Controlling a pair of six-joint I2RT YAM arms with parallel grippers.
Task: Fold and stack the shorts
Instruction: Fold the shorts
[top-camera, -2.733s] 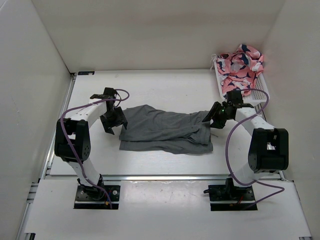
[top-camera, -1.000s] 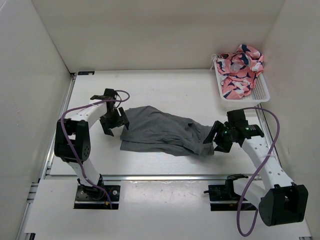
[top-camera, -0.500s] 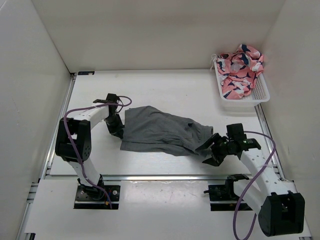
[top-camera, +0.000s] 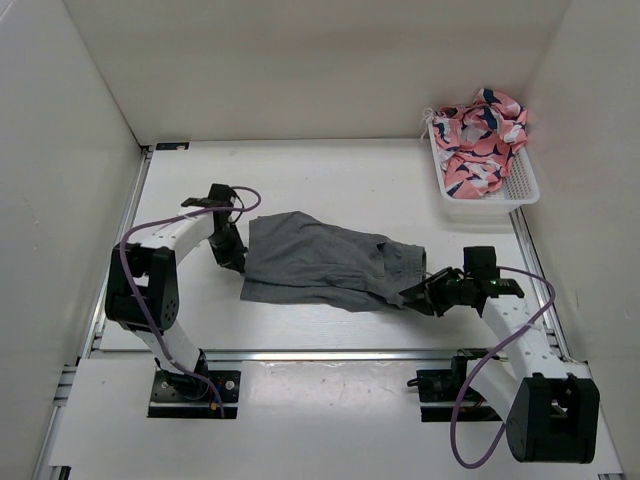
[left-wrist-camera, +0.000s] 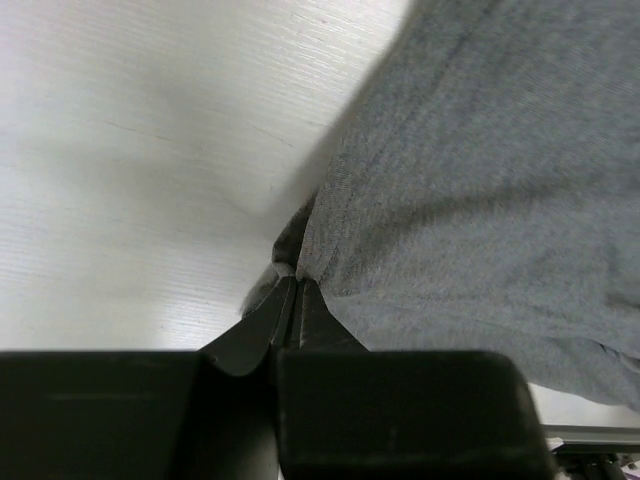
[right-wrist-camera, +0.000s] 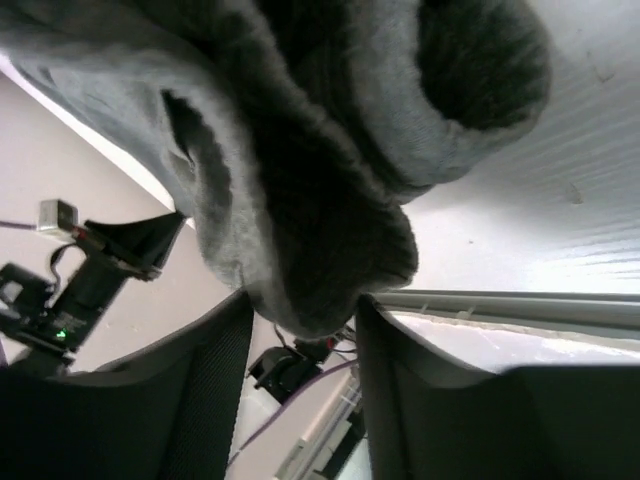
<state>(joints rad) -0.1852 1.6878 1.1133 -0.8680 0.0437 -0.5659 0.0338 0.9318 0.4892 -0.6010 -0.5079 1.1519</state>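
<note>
Closing in since a second ago, left gripper (top-camera: 233, 258) pinches the shorts (top-camera: 320, 262) at mid-left; right gripper (top-camera: 424, 296), swung to lower right, clamps the bunched end. Fold can likely start.

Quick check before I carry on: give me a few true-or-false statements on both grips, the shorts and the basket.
1. The left gripper pinches the edge of the shorts. True.
2. The basket is empty. False: pink cloth is piled in it.
3. Grey cloth sits between the fingers of the right gripper. True.
4. The shorts lie in the basket. False: they lie on the table, between the arms.
</note>
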